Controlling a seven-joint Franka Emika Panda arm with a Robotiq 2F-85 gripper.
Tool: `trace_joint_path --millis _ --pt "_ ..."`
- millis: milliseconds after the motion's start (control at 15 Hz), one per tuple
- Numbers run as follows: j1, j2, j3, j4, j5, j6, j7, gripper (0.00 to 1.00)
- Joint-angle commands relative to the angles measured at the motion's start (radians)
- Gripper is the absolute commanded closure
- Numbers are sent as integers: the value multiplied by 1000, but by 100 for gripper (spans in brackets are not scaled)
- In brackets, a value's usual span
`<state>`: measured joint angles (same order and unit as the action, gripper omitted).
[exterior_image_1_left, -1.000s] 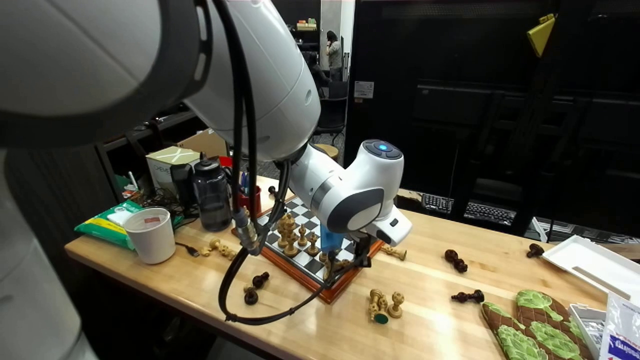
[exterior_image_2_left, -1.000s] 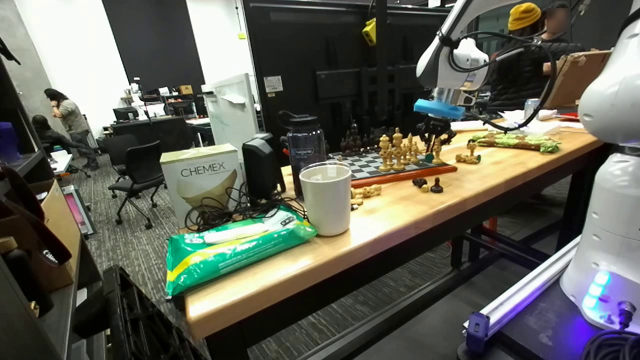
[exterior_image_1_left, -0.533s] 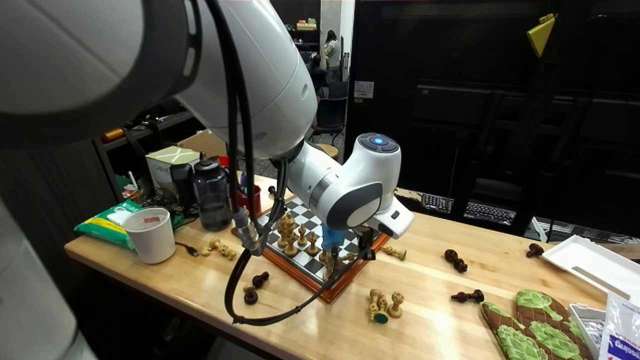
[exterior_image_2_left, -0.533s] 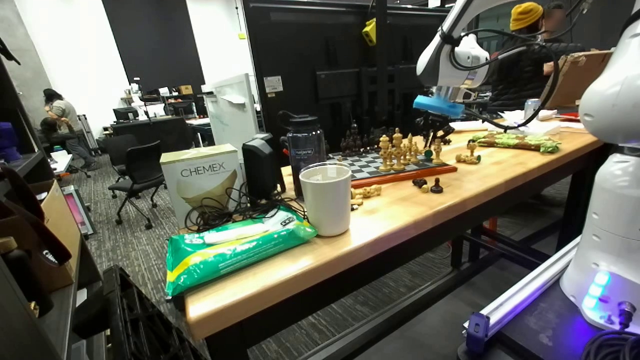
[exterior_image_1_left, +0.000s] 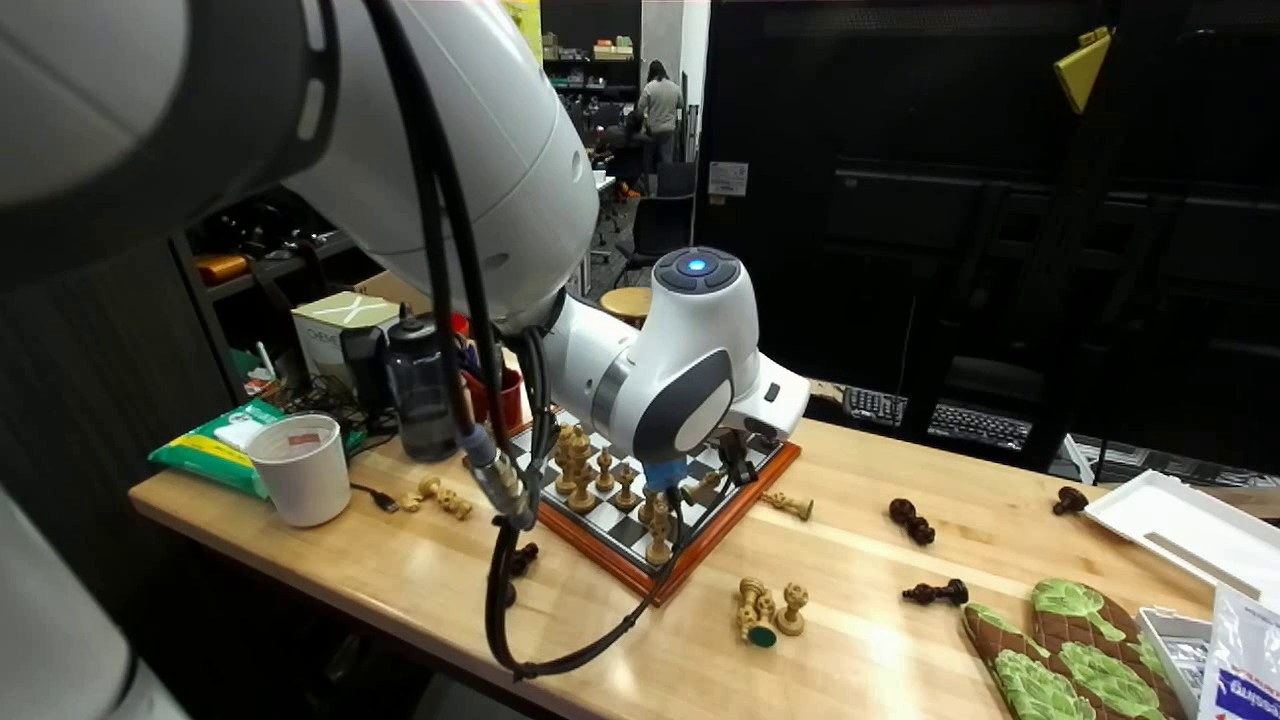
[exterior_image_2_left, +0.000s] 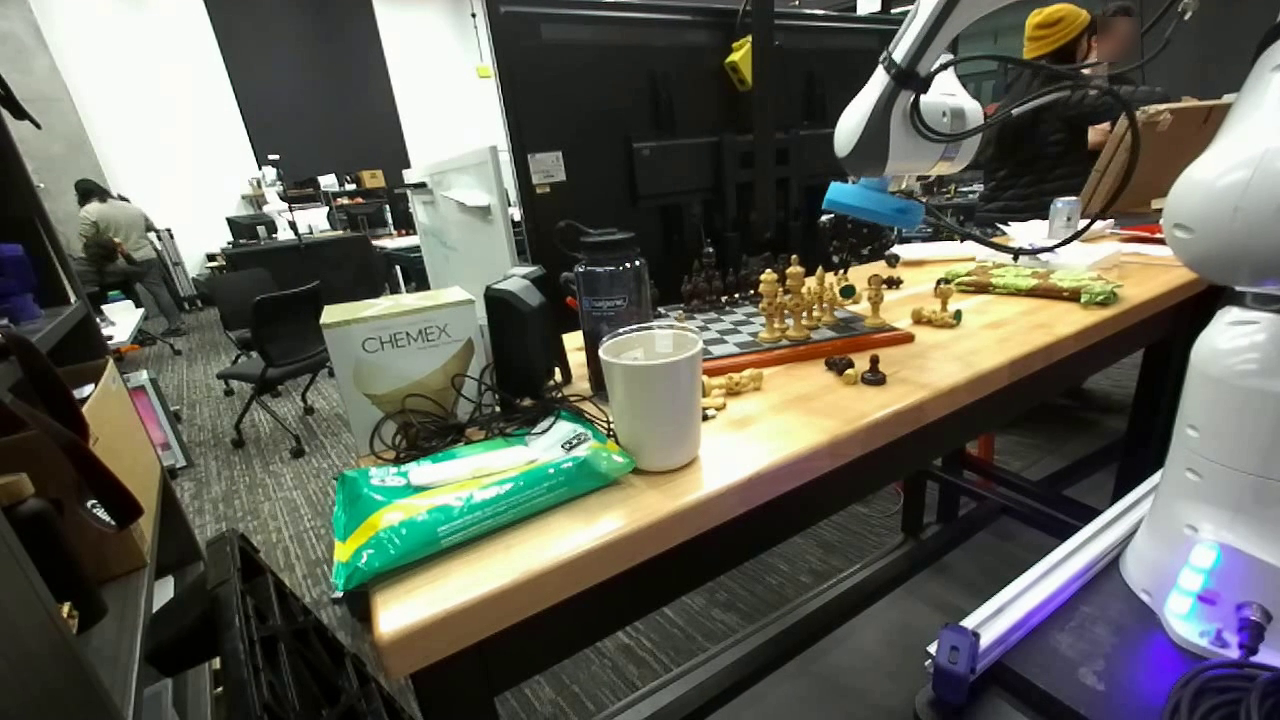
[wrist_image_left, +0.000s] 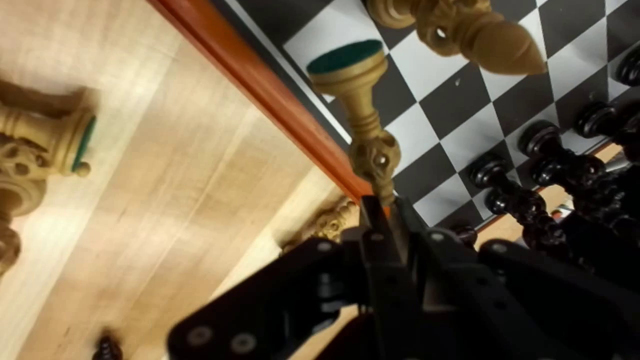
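Big lean from the smooth white robot arm (exterior_image_1_left: 500, 130), slanting down from ten o'clock in an exterior view and bent at its rounded white wrist (exterior_image_1_left: 685, 340) near dial centre! In the wrist view the black metal two-fingered gripper (wrist_image_left: 388, 206) points to twelve, slim tips (wrist_image_left: 371, 212) pinched nearly together, linkages (wrist_image_left: 250, 302) fanned at seven and four.
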<state>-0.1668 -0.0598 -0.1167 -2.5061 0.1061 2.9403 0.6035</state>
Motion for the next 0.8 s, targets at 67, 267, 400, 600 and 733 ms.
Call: trace_joint_path --millis 67,267,400,600,733 --pt "-14 -44 13 -83 -121 170 11 98" --pt "-26 -45 10 -112 -166 256 11 98" --pt "-31 -45 11 -126 -171 290 7 98" --pt "-36 -44 11 -140 -166 324 -3 98" --pt "-31 -45 12 -146 -162 339 -13 98"
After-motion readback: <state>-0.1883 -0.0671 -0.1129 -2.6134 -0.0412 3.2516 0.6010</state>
